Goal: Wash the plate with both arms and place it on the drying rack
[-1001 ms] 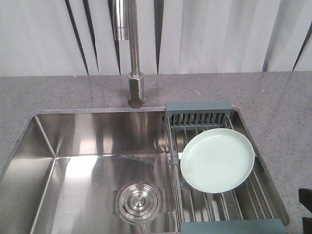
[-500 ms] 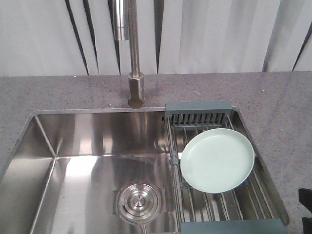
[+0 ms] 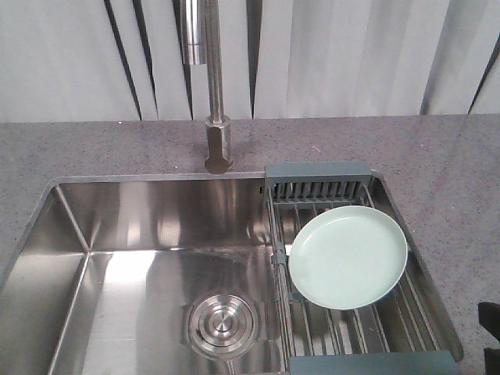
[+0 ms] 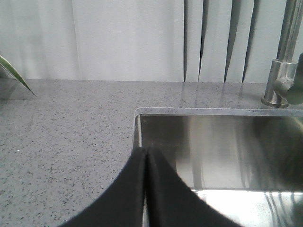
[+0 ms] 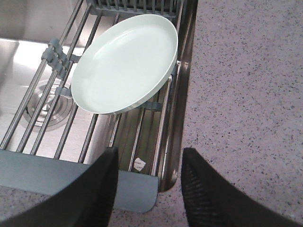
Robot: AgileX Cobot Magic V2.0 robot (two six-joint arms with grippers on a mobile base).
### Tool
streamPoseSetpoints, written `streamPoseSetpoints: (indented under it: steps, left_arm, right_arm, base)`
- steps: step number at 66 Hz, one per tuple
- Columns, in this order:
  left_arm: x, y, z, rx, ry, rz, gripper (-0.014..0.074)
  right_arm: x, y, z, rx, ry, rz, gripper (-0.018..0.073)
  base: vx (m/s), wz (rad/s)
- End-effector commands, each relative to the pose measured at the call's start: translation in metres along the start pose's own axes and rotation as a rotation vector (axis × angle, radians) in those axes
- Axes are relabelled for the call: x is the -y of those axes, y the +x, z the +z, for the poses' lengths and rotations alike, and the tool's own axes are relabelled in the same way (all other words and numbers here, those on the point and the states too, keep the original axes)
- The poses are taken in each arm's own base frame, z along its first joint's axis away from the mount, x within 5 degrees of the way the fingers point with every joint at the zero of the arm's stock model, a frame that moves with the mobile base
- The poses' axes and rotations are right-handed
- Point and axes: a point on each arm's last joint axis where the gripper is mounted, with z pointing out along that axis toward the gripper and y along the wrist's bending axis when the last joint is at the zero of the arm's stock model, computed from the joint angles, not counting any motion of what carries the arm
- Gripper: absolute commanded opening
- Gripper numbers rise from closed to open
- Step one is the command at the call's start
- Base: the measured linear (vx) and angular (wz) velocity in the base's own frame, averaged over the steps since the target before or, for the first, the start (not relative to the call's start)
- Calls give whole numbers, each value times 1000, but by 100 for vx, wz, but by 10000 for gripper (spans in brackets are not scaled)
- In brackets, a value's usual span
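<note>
1. Round mint-green plate (image 3: pixel 348 256) lies flat on steel-rod drying rack w/ grey-blue end bars (image 3: pixel 316 173), over sink's right side.
2. Left claw (image 4: pixel 147 189): clenched, empty, base cut off.
3. Right claw (image 5: pixel 147 182): released, above rack's near end; only fingertips visible.

Faucet (image 3: pixel 205 86) top cut off; plate (image 3: pixel 348 256) hides rack rods (image 3: pixel 359 324).
</note>
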Motion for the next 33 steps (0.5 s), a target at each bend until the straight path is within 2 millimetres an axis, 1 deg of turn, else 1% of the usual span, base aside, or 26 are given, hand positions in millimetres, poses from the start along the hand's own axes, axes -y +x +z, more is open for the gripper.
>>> streamPoseSetpoints:
  steps: [1, 24, 33]
  left_arm:
    - [0, -16, -3, 125, -4, 1, -6]
    - [0, -16, -3, 128, -3, 0, -6]
    - [1, -16, -3, 123, 27, 1, -6]
  right_arm:
    - [0, -11, -5, 80, -3, -3, 319]
    - [0, -11, -5, 80, -2, -4, 319]
    - [0, -11, -5, 80, -2, -4, 319]
  base:
    - [0, 0]
    - [0, 0]
    - [0, 0]
